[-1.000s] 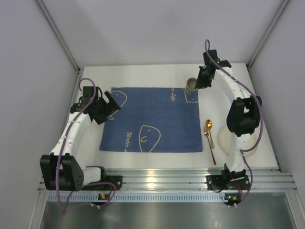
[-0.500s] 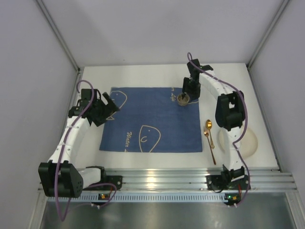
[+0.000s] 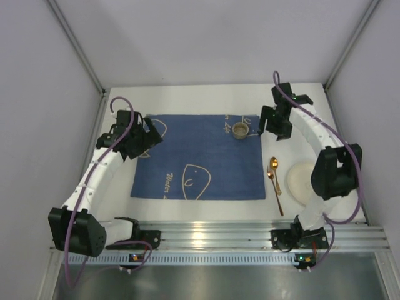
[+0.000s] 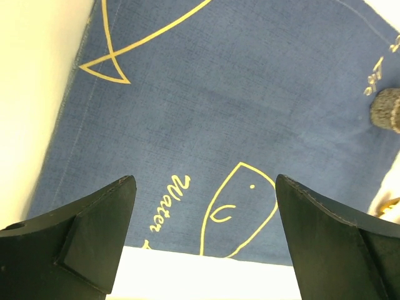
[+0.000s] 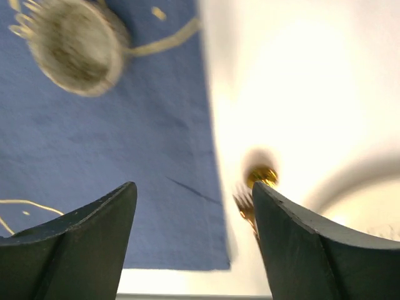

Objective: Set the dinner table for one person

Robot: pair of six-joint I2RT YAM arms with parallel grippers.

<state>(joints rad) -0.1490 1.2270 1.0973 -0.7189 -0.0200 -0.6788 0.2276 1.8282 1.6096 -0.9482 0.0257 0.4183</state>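
Note:
On the white dinner table (image 3: 187, 100) lies a blue cloth (image 3: 199, 156) with line drawings. A small brown cup (image 3: 240, 130) stands upright on the cloth's far right corner. It also shows in the right wrist view, cup (image 5: 75, 53), and at the edge of the left wrist view, cup (image 4: 387, 107). My right gripper (image 3: 270, 127) hangs open just right of the cup, apart from it and holding nothing. My right gripper (image 5: 194, 244) is above the cloth's right edge. My left gripper (image 3: 149, 136) is open and empty over the cloth's left part, left gripper (image 4: 206, 237).
A gold spoon and fork (image 3: 275, 184) lie side by side right of the cloth, blurred in the right wrist view as cutlery (image 5: 253, 194). A white plate (image 3: 301, 181) sits further right, partly under my right arm. The aluminium rail (image 3: 206, 234) runs along the near edge.
My right gripper carried the cup from the bare table onto the cloth's far right corner, let it go, opened and drew back to the right. The left arm shifted slightly.

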